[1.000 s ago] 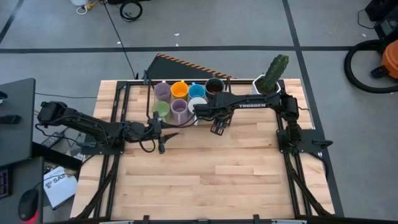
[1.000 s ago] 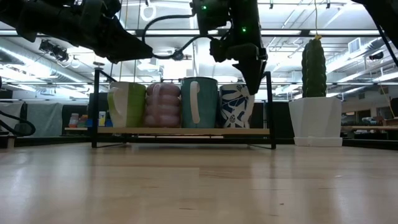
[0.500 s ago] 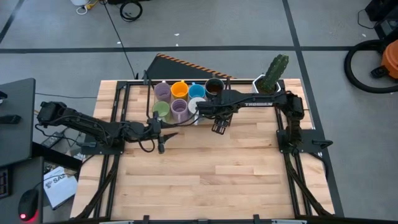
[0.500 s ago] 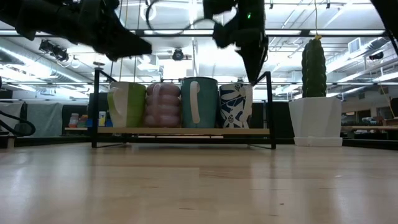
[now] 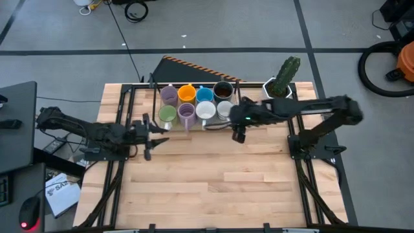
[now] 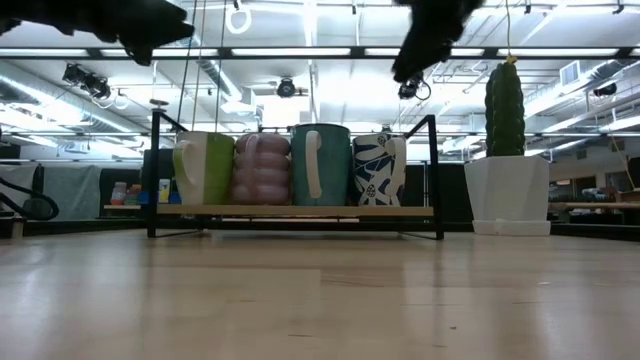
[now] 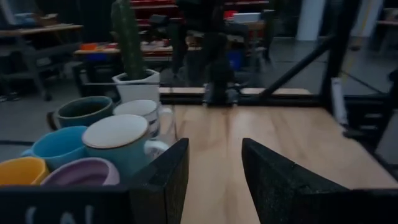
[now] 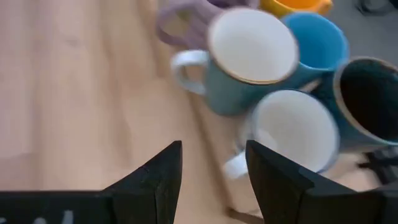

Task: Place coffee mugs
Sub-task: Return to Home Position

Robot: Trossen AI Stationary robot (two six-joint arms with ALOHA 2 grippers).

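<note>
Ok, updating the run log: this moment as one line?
mugs: eight on shelf | left pincer: open, empty, raised near shelf's left end | right pincer: open, empty, raised near shelf's right end

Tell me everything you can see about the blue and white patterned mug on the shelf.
White with dark blue leaf shapes, glossy like ceramic, the patterned mug has a plain white, empty inside and a white handle. It stands upright on the wooden shelf board, rightmost in the front row, close beside the teal mug, by the black frame's right post. The right claw hangs open, clear of it.
</note>
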